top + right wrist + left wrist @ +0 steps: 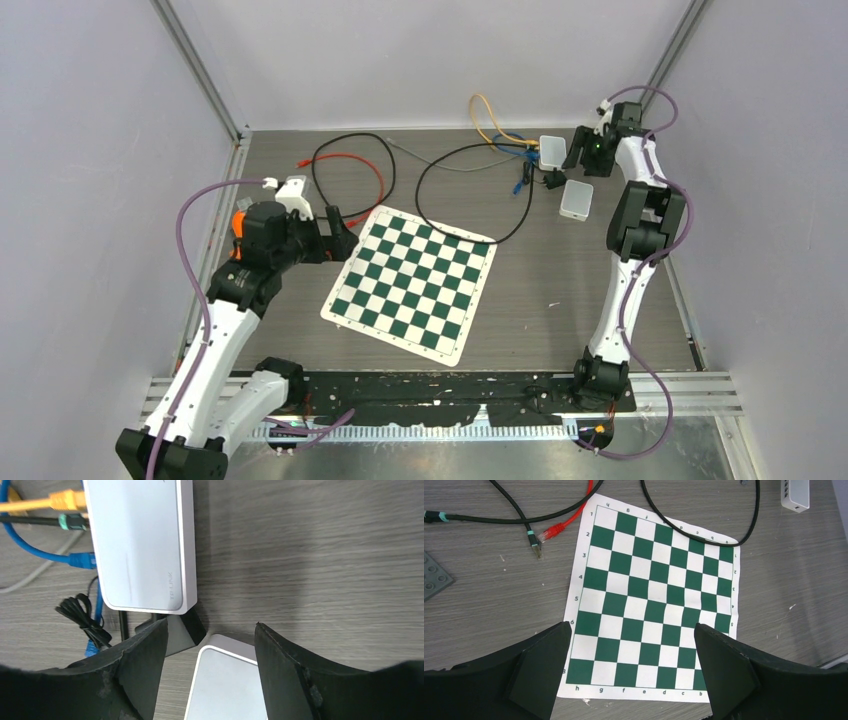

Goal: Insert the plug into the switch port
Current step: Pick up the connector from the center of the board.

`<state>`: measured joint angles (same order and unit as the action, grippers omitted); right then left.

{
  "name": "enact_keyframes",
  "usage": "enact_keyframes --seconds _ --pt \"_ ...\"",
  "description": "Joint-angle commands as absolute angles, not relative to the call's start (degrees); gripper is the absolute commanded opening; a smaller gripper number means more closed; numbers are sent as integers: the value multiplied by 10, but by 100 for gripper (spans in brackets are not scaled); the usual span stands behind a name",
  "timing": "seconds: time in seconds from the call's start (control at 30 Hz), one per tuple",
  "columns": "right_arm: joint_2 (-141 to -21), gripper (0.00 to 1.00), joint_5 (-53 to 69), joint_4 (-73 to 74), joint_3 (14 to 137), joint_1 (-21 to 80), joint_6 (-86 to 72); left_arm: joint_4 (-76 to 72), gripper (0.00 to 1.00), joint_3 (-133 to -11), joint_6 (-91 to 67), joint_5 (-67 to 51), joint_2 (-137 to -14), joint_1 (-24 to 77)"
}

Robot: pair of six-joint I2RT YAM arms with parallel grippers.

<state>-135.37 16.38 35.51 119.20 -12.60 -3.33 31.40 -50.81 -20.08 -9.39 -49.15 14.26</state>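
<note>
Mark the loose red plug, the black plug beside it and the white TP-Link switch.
Red plastic cable plug (552,530), left wrist view, connector body.
Black cable plug with teal band (535,546), left wrist view, connector body.
White rectangular TP-Link switch (140,545), right wrist view, flat top face.

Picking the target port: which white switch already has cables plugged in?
The far switch, marked TP-LINK: a yellow plug, a black plug and a blue plug enter its side. The near switch shows none.
</note>
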Motion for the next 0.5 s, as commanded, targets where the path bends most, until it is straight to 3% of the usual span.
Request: enact_keyframes --seconds 0.0,0.13,0.2,0.47 --pt "-1363 69 217 384 1218 -128 -37 275 97 -506 -182 -111 -469 143" --pt "-1351 66 255 382 1184 -127 -42 274 97 -506 -175 -106 -474 143" --pt "-1323 63 302 348 1124 -124 -56 268 97 -505 -173 -104 -475 143" --pt "-1169 62 295 268 837 -106 -89 261 97 -507 -173 -116 -474 143"
